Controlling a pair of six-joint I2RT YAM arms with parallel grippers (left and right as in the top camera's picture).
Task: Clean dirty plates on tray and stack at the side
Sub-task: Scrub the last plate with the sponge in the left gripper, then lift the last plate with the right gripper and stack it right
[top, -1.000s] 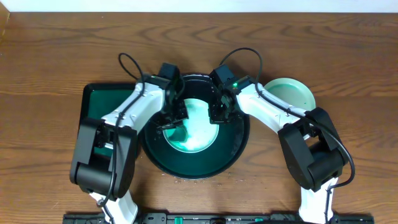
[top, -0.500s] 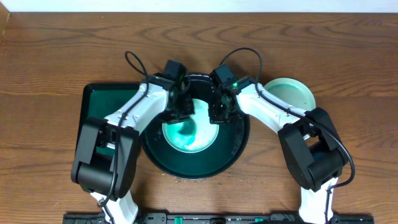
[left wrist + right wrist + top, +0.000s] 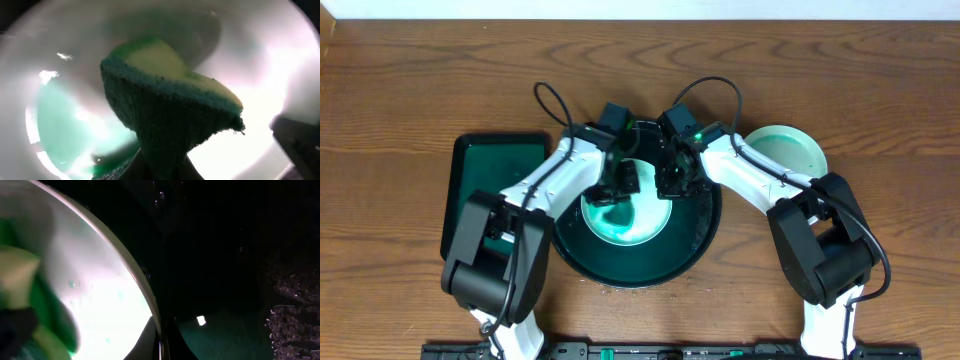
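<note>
The large black tray (image 3: 695, 235) sits mid-table and holds a pale plate (image 3: 630, 222) with a green smear. My left gripper (image 3: 618, 190) is shut on a yellow-green sponge (image 3: 170, 100), dark scouring side facing the camera, and presses it on the plate (image 3: 260, 65); its jaws (image 3: 160, 167) are mostly hidden by the sponge. My right gripper (image 3: 670, 182) is shut on the plate's right rim (image 3: 125, 275), with its fingers (image 3: 160, 335) on either side of the edge. A mint plate (image 3: 785, 150) lies on the table to the right of the tray. No third plate shows.
A dark green rectangular tray (image 3: 485, 175) lies to the left of the black tray, partly under my left arm. Water drops speckle the black tray floor (image 3: 235, 255). Brown wooden table (image 3: 410, 80) surrounds everything.
My left gripper has moved right and a little down across the plate with the sponge. The right gripper and the plate have stayed in place.
</note>
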